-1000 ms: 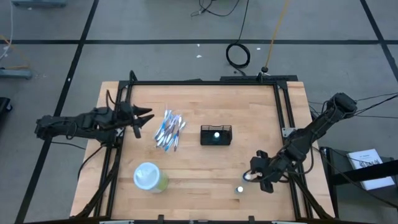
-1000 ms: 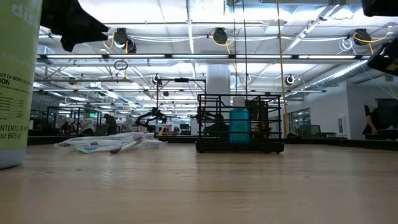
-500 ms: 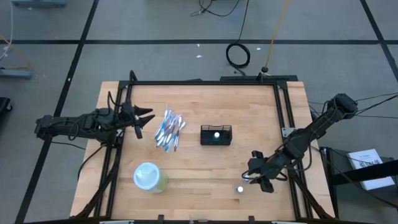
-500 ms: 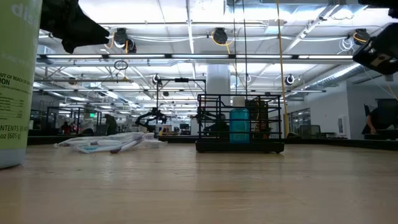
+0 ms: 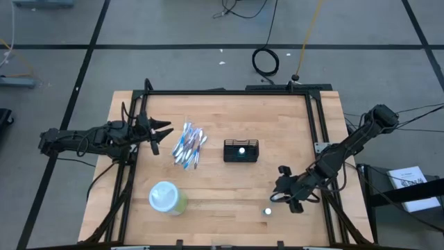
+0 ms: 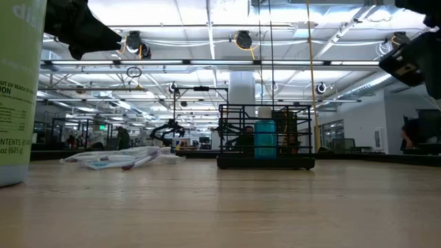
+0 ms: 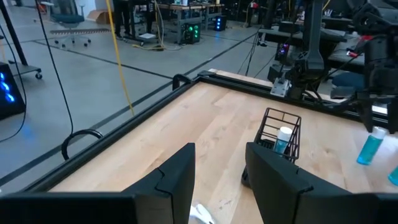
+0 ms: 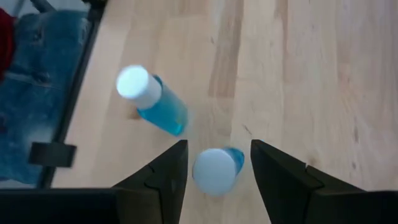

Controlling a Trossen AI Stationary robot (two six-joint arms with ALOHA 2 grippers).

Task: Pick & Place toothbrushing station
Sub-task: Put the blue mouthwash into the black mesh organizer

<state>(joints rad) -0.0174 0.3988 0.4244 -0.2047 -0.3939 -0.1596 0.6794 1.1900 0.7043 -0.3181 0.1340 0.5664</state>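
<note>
Right pincer (image 8: 214, 163) hangs over the near right part of the bench (image 5: 277, 125), fingers parted and holding nothing. In the right wrist view a small blue bottle with a white cap (image 8: 216, 169) stands right between the fingers, so the pincer looks lined up to take it. A second blue bottle (image 8: 152, 102) stands just beside it. From above only one white cap (image 5: 267, 211) shows clearly, next to the right pincer (image 5: 290, 194).

The toothbrushing station (image 5: 241, 151), a black wire caddy, sits upright mid-bench, well apart from the right pincer, with one blue bottle (image 6: 265, 140) already standing inside. Likely the loose bottles go in next.

Left pincer (image 5: 158, 132) waits above the far left of the bench, fingers partly apart and empty, pointing toward the pile of toothbrushes (image 5: 189, 146). A pale-green wipes canister (image 5: 166, 198) stands near the front left.
</note>
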